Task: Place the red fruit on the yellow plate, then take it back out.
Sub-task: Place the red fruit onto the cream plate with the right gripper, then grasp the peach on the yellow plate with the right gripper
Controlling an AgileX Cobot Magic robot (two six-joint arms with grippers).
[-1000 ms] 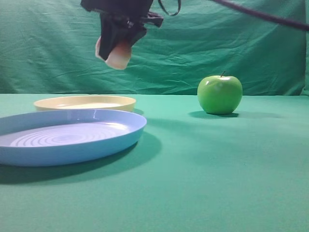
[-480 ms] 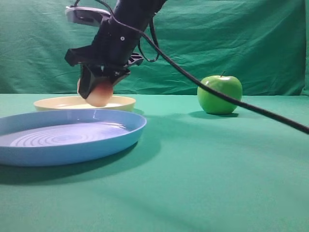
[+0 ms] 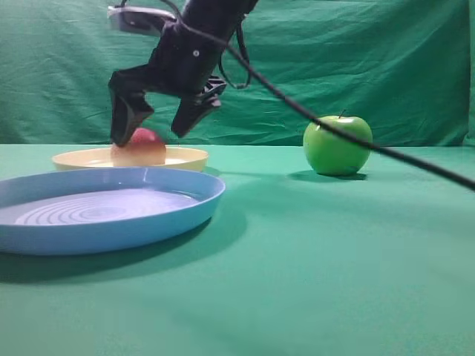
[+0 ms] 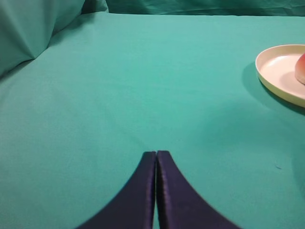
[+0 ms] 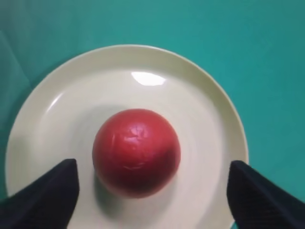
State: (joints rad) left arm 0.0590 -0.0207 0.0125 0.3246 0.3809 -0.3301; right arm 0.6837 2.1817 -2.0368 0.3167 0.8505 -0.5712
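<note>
**Fruit down on plate, release done, re-grasp is next**

With the fruit already set down, the placing half looks finished. Green table cloth (image 3: 319, 282), blue plate (image 3: 104, 211) near left, yellow plate (image 3: 130, 157) behind it, green apple (image 3: 338, 144) far right, well apart. Red fruit (image 5: 136, 151) sits mid-plate on the yellow plate. Right gripper (image 3: 157, 122) hangs over it, jaws spread wide either side, holding nothing. Left gripper (image 4: 156, 164) is closed, empty, off to the side. Next call: lower, close on the fruit, lift it clear of the rim.
</note>
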